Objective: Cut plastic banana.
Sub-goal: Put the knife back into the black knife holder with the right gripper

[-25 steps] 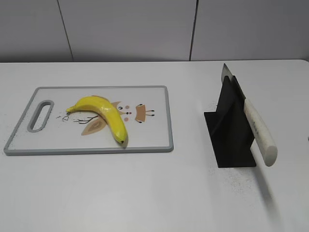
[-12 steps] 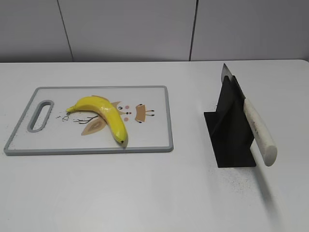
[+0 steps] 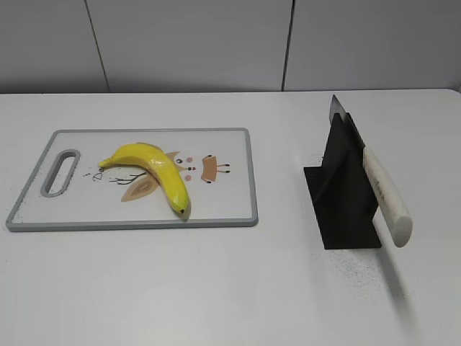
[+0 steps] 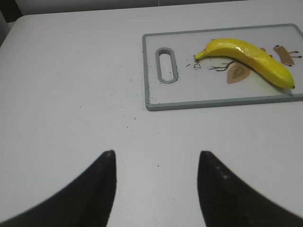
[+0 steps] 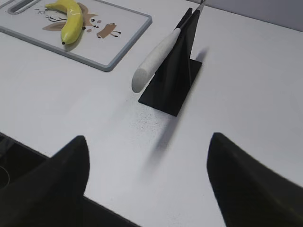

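Note:
A yellow plastic banana (image 3: 153, 173) lies on a white cutting board with a grey rim (image 3: 248, 180) at the left of the table. It also shows in the left wrist view (image 4: 248, 60) and the right wrist view (image 5: 70, 19). A knife with a white handle (image 3: 387, 196) rests slanted in a black stand (image 3: 344, 194) at the right, handle toward the front; it shows in the right wrist view (image 5: 156, 59) too. My left gripper (image 4: 156, 156) is open and empty, over bare table, left of and nearer than the board. My right gripper (image 5: 149, 142) is open and empty, in front of the knife stand. Neither gripper shows in the exterior view.
The cutting board has a handle slot (image 3: 60, 173) at its left end and a printed cartoon figure (image 3: 209, 168). Dark specks (image 3: 353, 270) lie on the table near the stand. The table's front edge (image 5: 71, 182) lies under my right gripper.

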You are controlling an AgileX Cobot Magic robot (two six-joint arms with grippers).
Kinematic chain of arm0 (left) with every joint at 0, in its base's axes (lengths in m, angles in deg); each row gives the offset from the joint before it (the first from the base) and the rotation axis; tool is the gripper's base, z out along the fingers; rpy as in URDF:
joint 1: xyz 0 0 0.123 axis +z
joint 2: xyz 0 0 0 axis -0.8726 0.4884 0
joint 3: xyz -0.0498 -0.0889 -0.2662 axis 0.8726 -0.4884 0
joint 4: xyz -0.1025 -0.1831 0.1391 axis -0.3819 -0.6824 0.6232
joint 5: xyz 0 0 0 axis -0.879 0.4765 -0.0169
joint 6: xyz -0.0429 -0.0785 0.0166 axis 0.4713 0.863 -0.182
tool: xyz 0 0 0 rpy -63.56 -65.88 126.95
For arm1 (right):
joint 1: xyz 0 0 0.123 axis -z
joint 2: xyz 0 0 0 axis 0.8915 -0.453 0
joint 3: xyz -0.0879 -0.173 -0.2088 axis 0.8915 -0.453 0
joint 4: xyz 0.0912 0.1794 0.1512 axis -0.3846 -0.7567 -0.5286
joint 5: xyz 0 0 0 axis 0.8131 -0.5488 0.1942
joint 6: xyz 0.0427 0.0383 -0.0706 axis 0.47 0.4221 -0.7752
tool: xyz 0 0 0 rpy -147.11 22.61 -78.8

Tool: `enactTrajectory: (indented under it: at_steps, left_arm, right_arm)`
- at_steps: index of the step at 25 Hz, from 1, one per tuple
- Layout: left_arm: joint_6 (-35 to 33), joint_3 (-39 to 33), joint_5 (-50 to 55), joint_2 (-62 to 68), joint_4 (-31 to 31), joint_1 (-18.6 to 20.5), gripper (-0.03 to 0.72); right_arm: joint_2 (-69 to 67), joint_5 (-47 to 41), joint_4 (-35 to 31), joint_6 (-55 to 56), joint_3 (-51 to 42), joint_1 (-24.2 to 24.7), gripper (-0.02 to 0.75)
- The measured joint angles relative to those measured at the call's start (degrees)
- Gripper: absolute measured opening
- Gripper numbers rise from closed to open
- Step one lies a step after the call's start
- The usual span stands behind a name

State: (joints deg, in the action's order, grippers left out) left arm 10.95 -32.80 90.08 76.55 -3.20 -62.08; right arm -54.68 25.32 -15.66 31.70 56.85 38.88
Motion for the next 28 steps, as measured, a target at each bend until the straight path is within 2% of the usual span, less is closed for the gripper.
enactTrajectory:
  at_steps: [5, 12, 14, 28]
  left_arm:
    - [0.00, 0.00, 0.00, 0.00, 0.05, 0.00, 0.535]
    - [0.00, 0.00, 0.00, 0.00, -0.11, 0.00, 0.535]
    - [0.00, 0.00, 0.00, 0.00, -0.11, 0.00, 0.535]
    - [0.00, 0.00, 0.00, 0.00, -0.05, 0.00, 0.526]
  right_arm:
    - [0.12, 0.00, -0.85, 0.00, 0.00, 3.26, 0.584]
    - [0.19, 0.00, -1.12, 0.00, 0.00, 14.00, 0.585]
    - [0.19, 0.00, -1.12, 0.00, 0.00, 15.69, 0.584]
    - [0.19, 0.00, -1.27, 0.00, 0.00, 16.19, 0.578]
